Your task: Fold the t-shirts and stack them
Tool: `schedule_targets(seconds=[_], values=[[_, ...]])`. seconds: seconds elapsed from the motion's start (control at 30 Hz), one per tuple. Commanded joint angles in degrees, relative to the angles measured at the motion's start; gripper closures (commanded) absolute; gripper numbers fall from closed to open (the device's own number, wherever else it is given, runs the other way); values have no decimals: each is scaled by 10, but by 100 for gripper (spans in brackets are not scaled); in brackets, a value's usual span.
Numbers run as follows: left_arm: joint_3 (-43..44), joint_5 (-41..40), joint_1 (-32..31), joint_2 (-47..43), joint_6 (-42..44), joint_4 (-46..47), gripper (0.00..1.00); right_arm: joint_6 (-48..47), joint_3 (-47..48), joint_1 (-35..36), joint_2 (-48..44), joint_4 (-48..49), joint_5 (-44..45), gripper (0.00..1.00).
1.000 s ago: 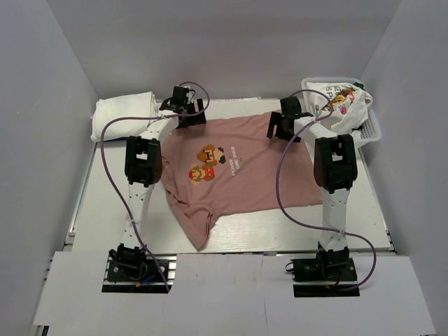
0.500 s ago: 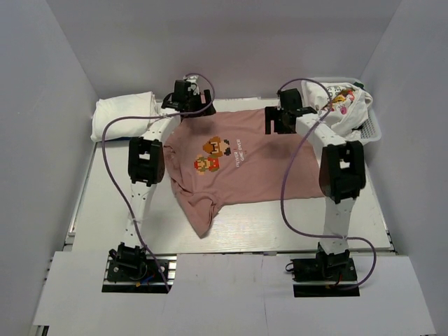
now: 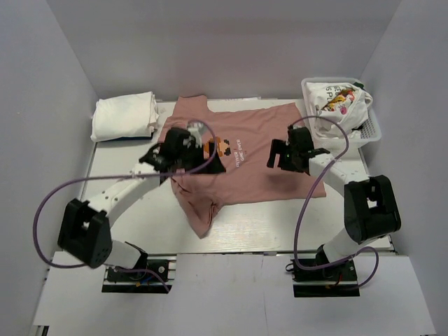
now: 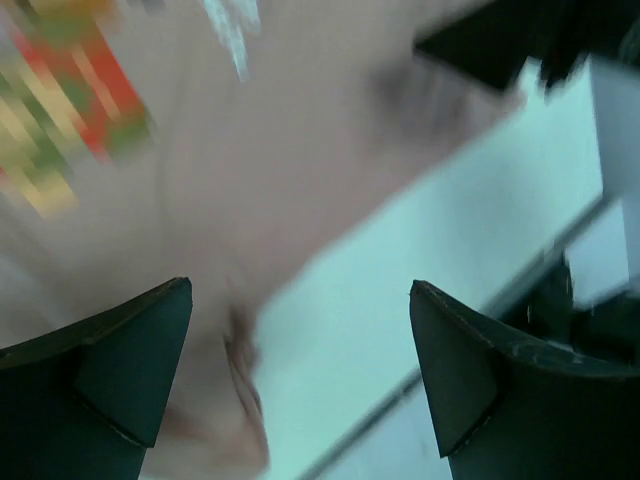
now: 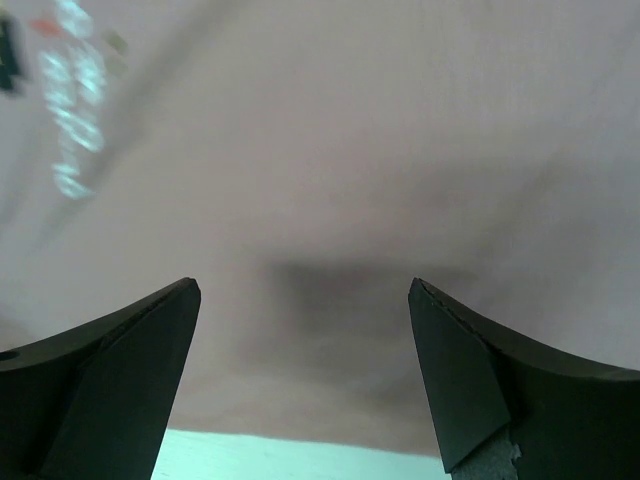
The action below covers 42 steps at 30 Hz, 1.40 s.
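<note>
With my left tool [image 3: 201, 160] and right tool [image 3: 278, 155] gaping empty, uneven pinches could bunch the pink t-shirt [image 3: 245, 183] beneath them.

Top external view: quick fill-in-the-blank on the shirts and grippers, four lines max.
1. The spread-out t-shirt is dusty ____ in colour.
2. The folded white t-shirts lie to its far ____ side.
3. The printed white t-shirt sits in a mesh ____ at far right.
4. The left gripper and right gripper are both ____, holding nothing.
Missing words: pink; left; basket; open.

left claw [image 4: 300, 288] splayed, right claw [image 5: 303, 286] splayed
</note>
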Motion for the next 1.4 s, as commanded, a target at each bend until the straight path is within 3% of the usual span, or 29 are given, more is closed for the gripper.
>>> schedule_targets(seconds=[0.0,0.1,0.23,0.37,0.5,0.6,0.63,0.7,0.77,0.8,0.87,1.2,1.3,1.33,1.37], values=[[-113,20,-32,-67,-65,-25,0,42,-35,-9,-31,53,0,10],[-186,12,-67,-122,-102,-43,0,41,-40,-13,-19,49,6,10],[-249,20,-103,-128,-130,-56,0,46,-45,-19,8,41,0,10],[-249,-74,-139,-119,-137,-132,0,48,-63,-24,20,52,-18,10],[-225,-109,-154,-64,-137,-146,0,49,-64,-29,24,55,-43,10],[-200,-155,-172,-17,-151,-167,11,49,-68,-30,18,56,-42,10],[-194,-169,-180,-9,-158,-186,16,49,-69,-31,18,58,-40,10],[-182,-192,-185,-1,-163,-199,36,48,-71,-32,16,57,-37,10],[-174,-209,-190,6,-170,-218,59,49,-71,-35,20,55,-36,10],[-164,-215,-191,6,-176,-230,82,49,-70,-34,22,49,-33,10],[-156,-223,-191,-7,-195,-272,100,51,-74,-37,24,46,-27,10],[-156,-239,-196,-58,-297,-485,100,63,-77,-57,38,31,-2,10],[-156,-234,-196,-74,-305,-524,73,63,-72,-60,48,26,-3,10],[-156,-228,-196,-82,-305,-524,41,58,-71,-60,48,28,-7,10],[-156,-228,-196,-82,-305,-531,24,55,-70,-61,50,32,-14,10]])
